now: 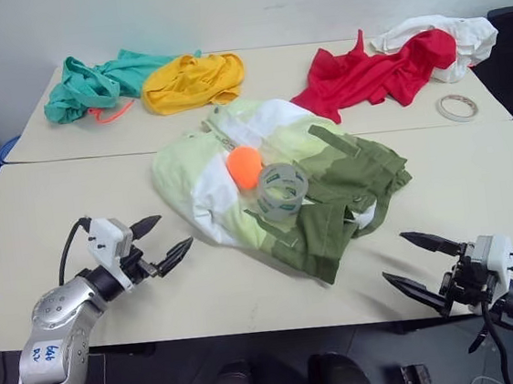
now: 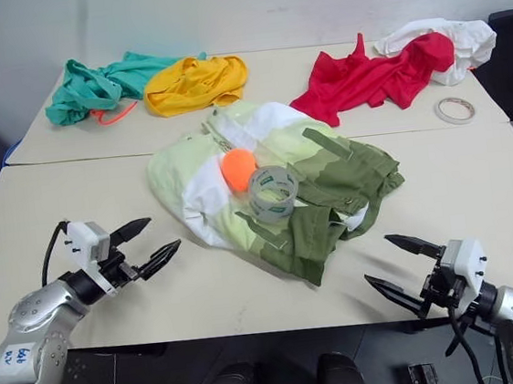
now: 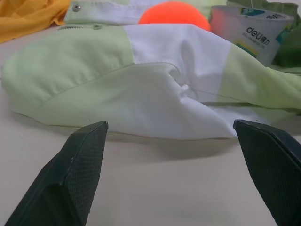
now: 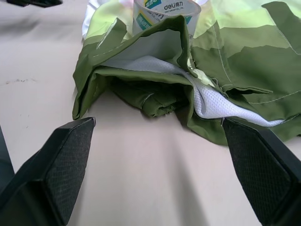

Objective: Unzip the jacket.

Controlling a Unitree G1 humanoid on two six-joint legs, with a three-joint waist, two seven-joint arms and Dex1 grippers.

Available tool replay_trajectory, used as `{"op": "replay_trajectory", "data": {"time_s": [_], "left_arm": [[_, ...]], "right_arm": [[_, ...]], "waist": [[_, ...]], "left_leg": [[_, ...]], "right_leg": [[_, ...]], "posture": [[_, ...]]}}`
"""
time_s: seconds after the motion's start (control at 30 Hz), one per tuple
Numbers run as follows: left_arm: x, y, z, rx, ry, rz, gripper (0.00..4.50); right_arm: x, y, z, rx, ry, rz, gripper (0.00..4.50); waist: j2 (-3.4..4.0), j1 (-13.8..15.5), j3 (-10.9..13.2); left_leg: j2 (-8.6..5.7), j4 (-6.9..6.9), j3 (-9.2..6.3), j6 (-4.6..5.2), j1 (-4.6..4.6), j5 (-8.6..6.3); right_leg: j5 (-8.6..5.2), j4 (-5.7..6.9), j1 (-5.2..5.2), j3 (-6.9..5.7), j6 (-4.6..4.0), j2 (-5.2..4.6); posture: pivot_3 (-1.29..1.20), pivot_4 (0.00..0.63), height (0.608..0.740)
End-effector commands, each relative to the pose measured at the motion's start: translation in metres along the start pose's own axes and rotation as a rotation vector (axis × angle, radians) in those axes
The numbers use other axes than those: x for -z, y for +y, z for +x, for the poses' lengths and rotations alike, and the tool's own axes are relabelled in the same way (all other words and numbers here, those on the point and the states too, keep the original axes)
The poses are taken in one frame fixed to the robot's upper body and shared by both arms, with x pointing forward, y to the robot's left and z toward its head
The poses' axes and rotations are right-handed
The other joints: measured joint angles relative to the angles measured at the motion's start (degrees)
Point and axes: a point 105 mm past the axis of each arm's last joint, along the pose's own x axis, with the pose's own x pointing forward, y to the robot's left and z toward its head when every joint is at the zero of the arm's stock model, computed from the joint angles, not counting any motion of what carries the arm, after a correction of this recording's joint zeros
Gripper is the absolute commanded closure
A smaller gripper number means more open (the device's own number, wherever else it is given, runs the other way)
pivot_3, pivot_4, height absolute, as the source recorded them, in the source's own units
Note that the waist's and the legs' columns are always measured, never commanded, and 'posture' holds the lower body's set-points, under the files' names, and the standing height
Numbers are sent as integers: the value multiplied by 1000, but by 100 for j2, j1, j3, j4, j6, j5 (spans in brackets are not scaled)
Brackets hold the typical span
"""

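Head view: jacket (image 1: pixel 283 185), crumpled mid-table in lime, white and olive blocks, is topped by an orange ball (image 1: pixel 245 166) and tape roll (image 1: pixel 283 189); bare table (image 1: pixel 74 202) flanks it. Left wrist view: left gripper (image 3: pixel 169 155) is spread before a white sleeve. Right wrist view: right gripper (image 4: pixel 157 155) is spread before the olive hem, mesh lining exposed.

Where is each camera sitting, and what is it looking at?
Left eye view and right eye view: on the head, looking down over the table at the jacket, with both arms showing, left gripper and right gripper, jaws open.
Left wrist view: on the left wrist, facing the jacket's pale side, its two fingers below.
Right wrist view: on the right wrist, facing the jacket's olive side, its fingers below.
Both wrist views share the tape roll on the jacket.
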Motion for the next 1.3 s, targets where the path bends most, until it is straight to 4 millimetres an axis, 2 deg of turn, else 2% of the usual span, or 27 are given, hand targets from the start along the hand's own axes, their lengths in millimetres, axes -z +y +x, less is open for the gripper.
{"op": "replay_trajectory", "data": {"time_s": [0.03,0.13,0.2,0.3,0.33,0.4,0.47,0.6,0.67,0.7,0.77,0.9,1.03,1.13,1.17,1.2,1.3], "left_arm": [[-21,-1,-4,9,-102,-31,0],[-26,-4,-8,35,-114,-28,0],[-36,-13,-14,83,-142,-41,0],[-46,-29,-25,198,-128,-91,0],[-45,-30,-29,223,-107,-105,0],[-40,-29,-34,245,-86,-118,0],[-37,-28,-35,242,-88,-107,0],[-26,-35,-39,258,-67,-103,0],[-26,-40,-39,259,-74,-102,0],[-26,-41,-39,250,-78,-100,0],[-24,-43,-41,232,-78,-99,0],[-21,-43,-45,200,-74,-96,0],[-19,-42,-45,189,-74,-95,0],[-18,-42,-42,196,-76,-90,0],[-18,-42,-41,199,-77,-89,0],[-20,-42,-39,209,-83,-87,0],[-24,-46,-34,255,-101,-86,0]], "right_arm": [[-16,-3,2,16,-46,-12,27],[-24,-7,6,-10,-55,-36,27],[-43,-10,16,-77,-59,16,27],[-95,-6,57,-272,-75,34,27],[-103,-4,77,-329,-38,47,27],[-107,1,114,-422,43,47,27],[-105,2,136,-449,95,52,27],[-95,8,204,-437,252,-105,27],[-94,12,222,-455,298,-146,27],[-93,11,228,-451,310,-164,201],[-91,11,232,-469,343,-201,638],[-100,17,233,-516,302,-180,2030],[-101,20,216,-597,285,-122,3406],[-117,21,202,-659,149,-63,4368],[-122,22,197,-681,115,-54,4496],[-128,15,188,-664,64,-46,4496],[-136,-22,162,-508,9,-26,4496]], "waist": [[0,0,0],[0,-4,0],[3,-20,2],[10,-168,7],[10,-223,7],[13,-247,7],[6,-241,4],[2,-181,1],[2,-208,2],[-1,-198,0],[-5,-166,-2],[-6,-161,-2],[-6,-161,-1],[-7,-152,-1],[-6,-156,-1],[-6,-157,-1],[-6,-130,-1]], "left_leg": [[1,0,-1,0,1,0],[1,0,-3,-1,2,0],[1,0,-2,-1,1,0],[2,4,6,6,0,1],[7,6,5,3,3,1],[14,2,-6,-7,3,4],[18,-10,-21,-20,5,4],[8,-20,-33,-19,-38,6],[-4,21,-21,-7,-108,0],[-9,27,-25,0,-133,4],[-12,36,-33,10,-135,-1],[-33,40,-36,26,-129,0],[-32,41,-21,26,-116,19],[-29,40,-23,18,-114,35],[-28,39,-22,16,-112,38],[-25,38,-22,15,-110,38],[-23,34,-23,14,-112,38]], "right_leg": [[0,2,0,0,0,0],[0,4,0,0,0,0],[0,2,0,1,0,0],[1,6,-6,13,-1,-5],[0,11,-10,15,-4,-4],[-4,14,-12,7,-22,0],[-17,16,-15,-7,-45,4],[-25,42,-48,-29,-59,1],[-24,87,-122,-39,-57,-13],[-21,88,-138,-59,-53,-19],[-19,95,-133,-82,-49,-24],[-16,84,-112,-91,-44,-29],[-5,84,-106,-94,-22,-30],[-2,86,-103,-87,-17,-31],[-2,88,-104,-85,-17,-31],[-2,90,-104,-83,-17,-30],[-2,87,-105,-82,-17,-30]], "posture": [[0,150,740],[0,150,740],[0,150,740],[0,150,740],[0,150,740],[0,150,740],[0,150,740],[0,150,740],[0,150,740],[0,150,740],[0,150,740],[0,150,740],[0,150,740],[0,150,740],[0,150,740],[0,150,740],[0,150,740]]}}
